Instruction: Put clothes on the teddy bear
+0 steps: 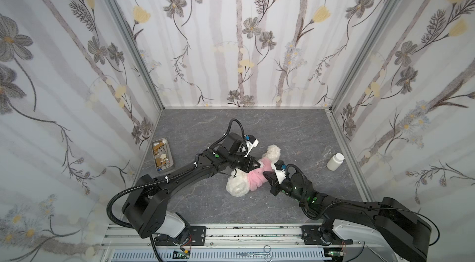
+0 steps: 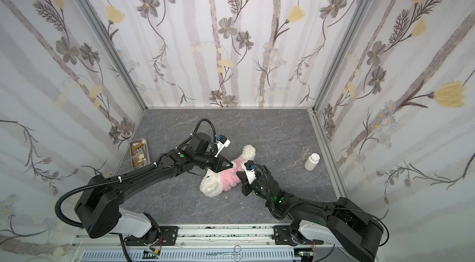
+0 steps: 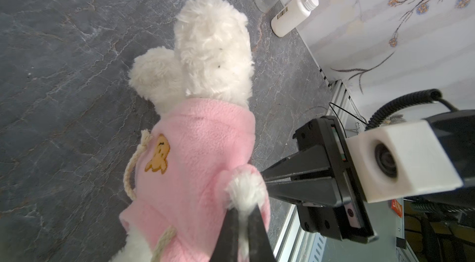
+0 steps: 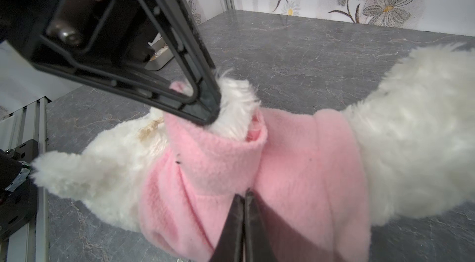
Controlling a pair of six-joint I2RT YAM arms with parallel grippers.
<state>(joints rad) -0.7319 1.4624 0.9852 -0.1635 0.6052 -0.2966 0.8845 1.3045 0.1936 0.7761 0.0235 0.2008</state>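
Teddy bear (image 1: 237, 186) lies near the middle of the grey tabletop (image 1: 205, 129), its long axis on a diagonal. The head points toward the near left and the front rail (image 1: 244, 232), and the two legs point toward the far right, well to the far side of the white bottle (image 1: 335, 161). A pink hoodie (image 1: 253, 179) wraps the torso, and the left wrist view shows its embroidered bear face and drawstrings turned up. The left hand (image 3: 244, 218) reaches in from the left. Its fingers are pressed together on the tuft of white paw fur that pokes out of a pink sleeve. The right hand (image 4: 243, 197) comes from the near right with its fingers also pinched together, their tips biting a fold of the hoodie's fleece just under that sleeve. The two hands nearly meet over the bear's body. Open tabletop stretches from the legs to the back wall, and there is more between the head and the front rail. A metal tray (image 1: 170, 151) of small parts sits by the left wall, well apart from the bear. A glass beaker (image 1: 327, 151) stands just beside the bottle near the right wall.
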